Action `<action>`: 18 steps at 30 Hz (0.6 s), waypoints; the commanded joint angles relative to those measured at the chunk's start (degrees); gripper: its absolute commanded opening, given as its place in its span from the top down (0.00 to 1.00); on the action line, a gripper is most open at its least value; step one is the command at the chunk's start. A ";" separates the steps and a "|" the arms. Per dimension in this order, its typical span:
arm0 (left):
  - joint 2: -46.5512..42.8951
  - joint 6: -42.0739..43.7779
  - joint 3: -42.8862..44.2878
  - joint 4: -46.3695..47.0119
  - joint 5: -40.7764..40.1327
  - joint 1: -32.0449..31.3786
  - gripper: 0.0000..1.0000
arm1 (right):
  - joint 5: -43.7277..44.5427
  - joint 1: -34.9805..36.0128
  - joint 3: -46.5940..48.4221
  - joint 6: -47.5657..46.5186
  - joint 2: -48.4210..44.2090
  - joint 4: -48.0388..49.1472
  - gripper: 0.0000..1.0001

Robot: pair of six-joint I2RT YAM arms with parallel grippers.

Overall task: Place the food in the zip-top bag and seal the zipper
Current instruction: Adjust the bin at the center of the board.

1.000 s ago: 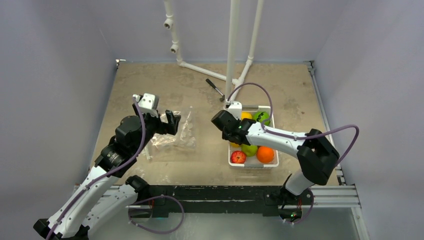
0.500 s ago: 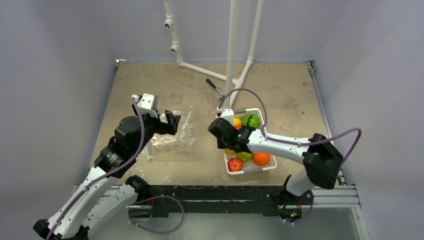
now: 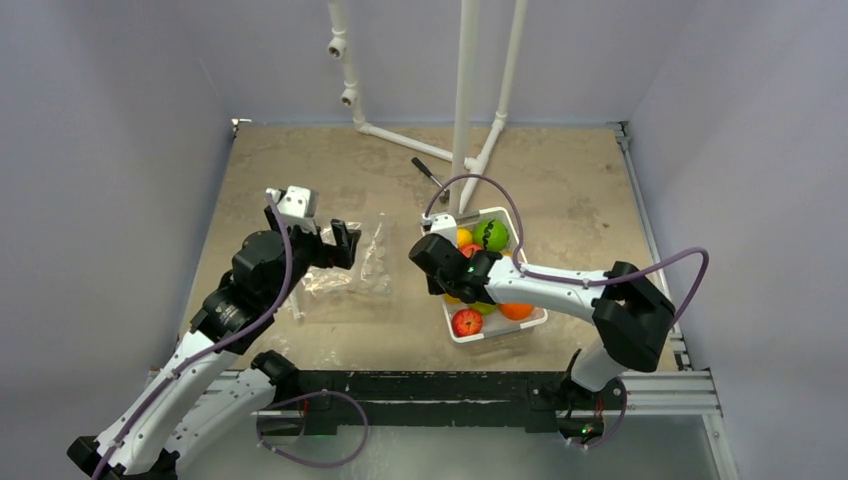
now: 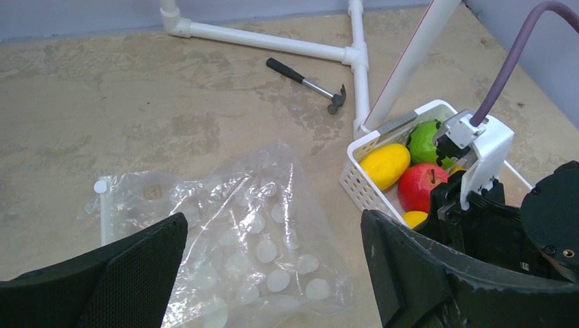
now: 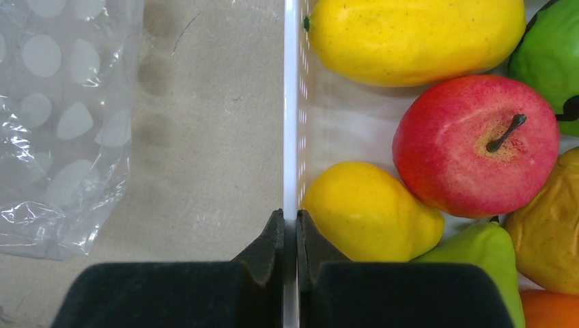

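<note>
The zip-top bag (image 3: pixel 352 266) lies flat and crinkled on the table, its zipper (image 4: pixel 104 217) along its left edge in the left wrist view. My left gripper (image 3: pixel 344 244) hovers over the bag (image 4: pixel 232 236), open, nothing between its fingers. The food fills a white tray (image 3: pixel 498 331): a red apple (image 3: pixel 466 322), a green fruit (image 3: pixel 494 234) and an orange (image 3: pixel 517 311). My right gripper (image 5: pixel 291 225) is shut on the tray's left wall (image 5: pixel 291 102), beside a yellow fruit (image 5: pixel 369 212) and a red apple (image 5: pixel 478 143). The bag's corner (image 5: pixel 61 123) lies just left of the tray.
A small hammer (image 4: pixel 307 83) lies behind the tray next to a white pipe frame (image 3: pixel 464 90) that stands on the far half of the table. The pipe's upright rises right behind the tray's back corner (image 4: pixel 423 111). Walls close in both sides.
My right gripper has dragged the tray left toward the bag, and the tray has turned a little. The left arm and the bag have stayed put.
</note>
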 commanded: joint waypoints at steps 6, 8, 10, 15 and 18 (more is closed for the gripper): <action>0.60 -0.99 1.81 -0.30 -4.97 -0.04 0.04 | 3.88 0.08 5.67 -0.15 -2.28 -0.90 0.59; 0.48 -1.22 1.86 -0.57 -6.33 -0.04 0.04 | 5.06 0.08 7.11 0.25 -3.43 -1.81 0.51; 0.12 -1.34 1.80 -0.81 -7.83 -0.03 0.04 | 5.88 0.08 8.80 0.15 -4.35 -2.22 0.47; -0.98 -1.59 1.83 -1.26 -11.70 -0.04 0.04 | 4.52 0.17 12.25 -0.35 -6.60 -1.32 0.39; -1.69 -1.89 1.82 -1.59 -14.03 -0.04 0.04 | 2.90 0.17 13.88 -1.33 -6.89 1.38 0.33</action>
